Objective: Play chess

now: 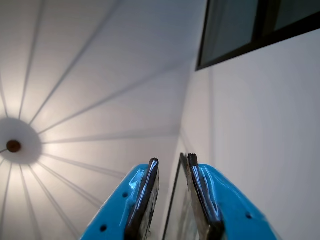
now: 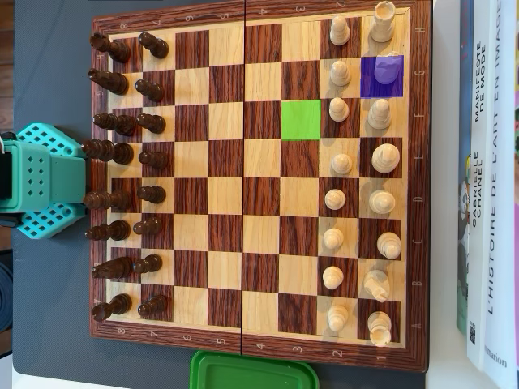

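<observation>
In the overhead view a wooden chessboard (image 2: 259,336) lies with dark pieces (image 2: 122,150) in two columns at the left and white pieces (image 2: 381,201) in two columns at the right. A purple-marked square (image 2: 381,75) in the white back column holds a piece. A green-marked square (image 2: 301,119) further in is empty. The teal arm (image 2: 40,190) sits off the board's left edge. In the wrist view my gripper (image 1: 172,162) with blue fingers (image 1: 142,195) points up at the ceiling, its jaws a little apart with nothing between them.
A green lidded container (image 2: 251,371) lies at the board's bottom edge. Books (image 2: 486,186) are stacked along the right side. The wrist view shows a ceiling lamp (image 1: 13,146), a dark window (image 1: 240,25) and a white wall.
</observation>
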